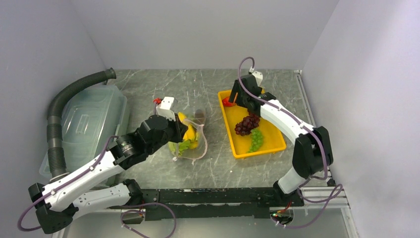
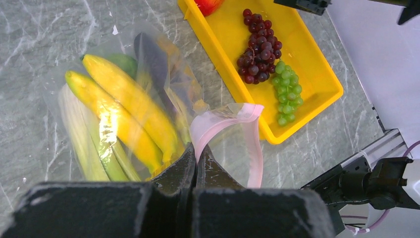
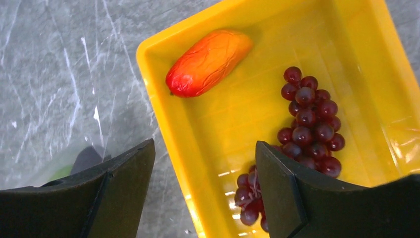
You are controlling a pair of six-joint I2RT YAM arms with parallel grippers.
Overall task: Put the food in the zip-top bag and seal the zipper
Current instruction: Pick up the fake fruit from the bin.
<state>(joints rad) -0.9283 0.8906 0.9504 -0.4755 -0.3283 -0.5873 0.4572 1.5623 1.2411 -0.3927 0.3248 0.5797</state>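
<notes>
Left gripper (image 2: 196, 154) is clamped tight on the pink zipper (image 2: 223, 118) of the zip-top bag (image 2: 163, 59), which sits at 9 o'clock from the yellow tray (image 3: 163, 47) with bananas (image 2: 124, 104) inside. The film looks floppy and slick, so I'd hold that stiffer strip. Right gripper (image 3: 204, 148) is wide open and empty, with the red-orange fruit (image 3: 208, 62) at its 9 o'clock. That one's probably light and smooth, so pinch it mid-body.

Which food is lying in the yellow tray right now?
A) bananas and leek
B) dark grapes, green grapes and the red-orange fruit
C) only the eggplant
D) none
B: the yellow tray holds the dark grapes, the green grapes and the red-orange fruit, while the bananas lie inside the zip-top bag.
</notes>
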